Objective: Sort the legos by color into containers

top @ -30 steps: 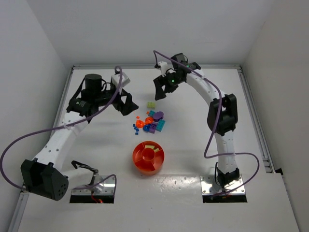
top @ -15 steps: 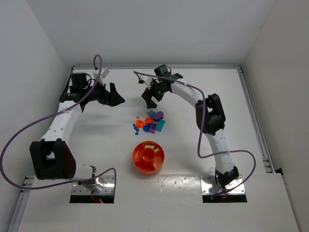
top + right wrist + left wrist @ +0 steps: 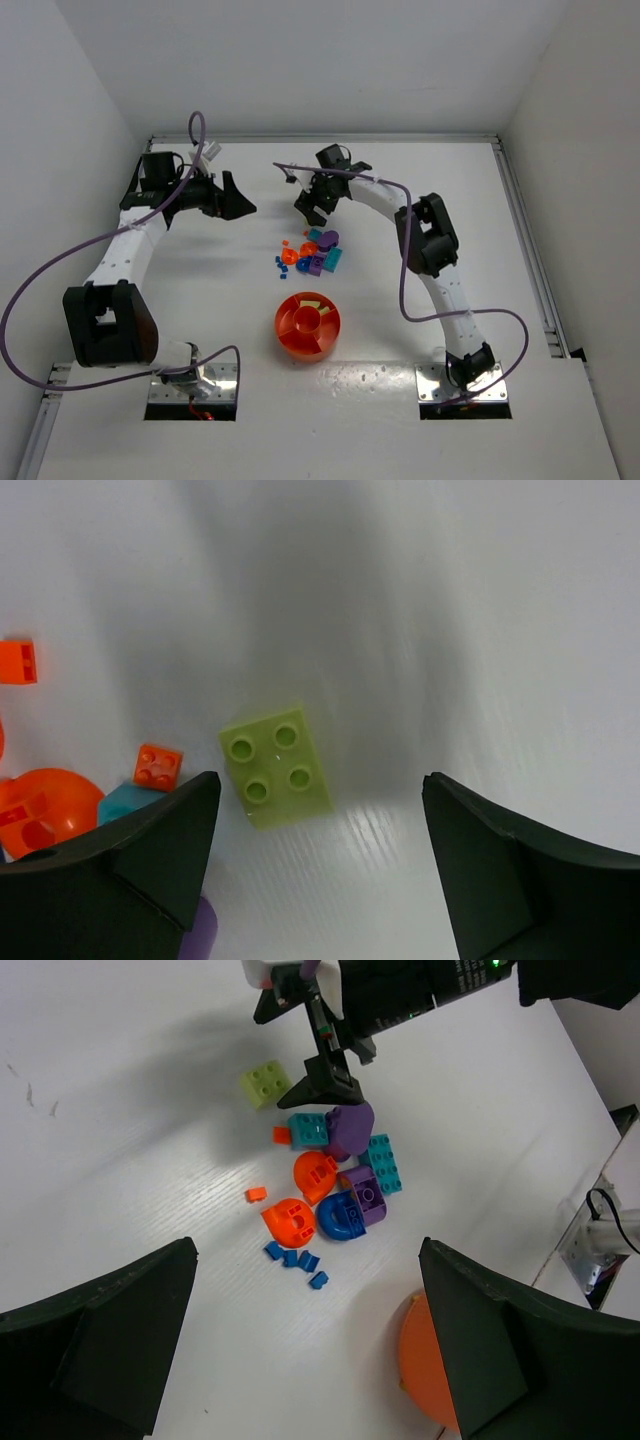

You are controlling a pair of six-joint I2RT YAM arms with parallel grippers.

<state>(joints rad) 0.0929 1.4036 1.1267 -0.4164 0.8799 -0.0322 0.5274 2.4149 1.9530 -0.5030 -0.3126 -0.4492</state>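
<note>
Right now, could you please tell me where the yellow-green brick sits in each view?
Top external: yellow-green brick mostly hidden; the right tool hangs over that spot, just beyond the teal brick.
Left wrist: yellow-green brick upper left of centre, up-left of the teal brick.
Right wrist: yellow-green brick near centre; teal brick at its lower left.
Shared landmark: the teal brick.

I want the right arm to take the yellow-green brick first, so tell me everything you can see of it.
The yellow-green brick is a small squarish block of smooth plastic with four round studs, two by two. It lies flat on the white table, studs up, skewed in the right wrist view. It sits apart from the pile, a narrow gap from the small orange brick. The right gripper hovers above it, open, a finger on either side, touching nothing.
</note>
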